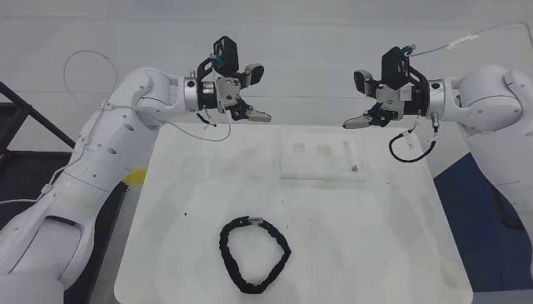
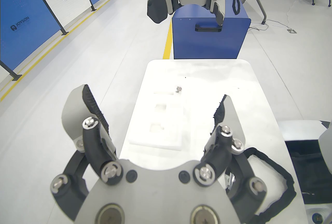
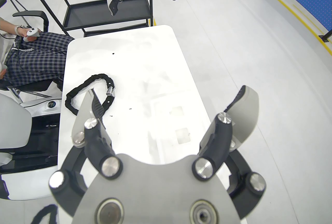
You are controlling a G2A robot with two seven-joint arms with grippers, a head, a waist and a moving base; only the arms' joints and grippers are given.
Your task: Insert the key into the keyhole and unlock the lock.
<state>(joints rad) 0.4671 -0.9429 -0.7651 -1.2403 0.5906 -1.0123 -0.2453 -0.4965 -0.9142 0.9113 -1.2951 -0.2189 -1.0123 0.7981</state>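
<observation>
In the top view, the left arm [image 1: 125, 112] is being held out from the left edge of the frame, bent at the elbow, with the left gripper [image 1: 256, 94] being carried at the upper left edge of the table [image 1: 183, 246]. The right arm [image 1: 491, 96] is being held out from the right edge in the same way, with the right gripper [image 1: 359, 102] at the upper right edge, facing the other. Both pincers are being held wide open and nothing is being gripped (the pads [image 2: 92, 103] are standing well apart). A white foam tray [image 1: 300, 169] is lying at upper centre. The key [image 1: 356, 168] is being borne near its lower right corner, beside the recesses [image 2: 155, 127]. The chain lock [image 1: 250, 220] is lying looped at lower centre, well apart from both grippers.
</observation>
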